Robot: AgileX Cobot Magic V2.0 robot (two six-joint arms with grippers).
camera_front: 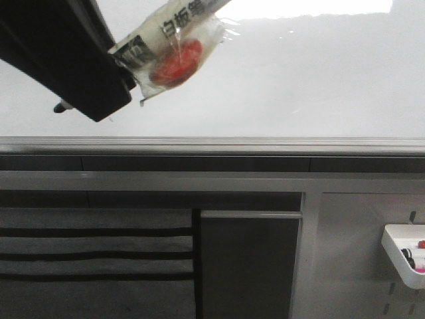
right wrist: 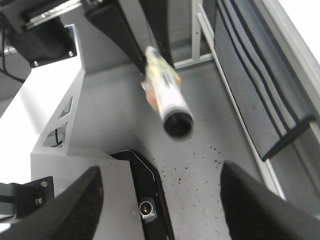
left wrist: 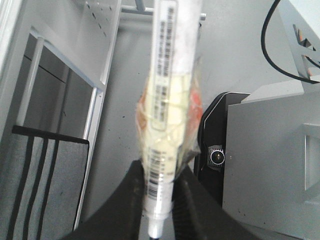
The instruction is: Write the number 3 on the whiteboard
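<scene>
The whiteboard (camera_front: 299, 80) fills the upper part of the front view, glossy white with glare and a silver-grey frame edge (camera_front: 212, 143) along its bottom. No number 3 shows on it. My left gripper (camera_front: 123, 66) is at the upper left in front of the board, shut on a white marker (camera_front: 166, 33) wrapped in clear plastic with a red patch. The marker's dark tip (camera_front: 61, 106) pokes out by the board. In the left wrist view the fingers (left wrist: 130, 195) clamp the marker (left wrist: 167, 115). My right gripper (right wrist: 160, 170) is open and empty, behind the marker's back end (right wrist: 177, 122).
Below the board are a grey striped cloth (camera_front: 93, 259), a dark panel (camera_front: 249, 266) and a grey pegboard with a white tray (camera_front: 405, 252) at the lower right. The robot's base with the camera (left wrist: 216, 156) lies below the arms.
</scene>
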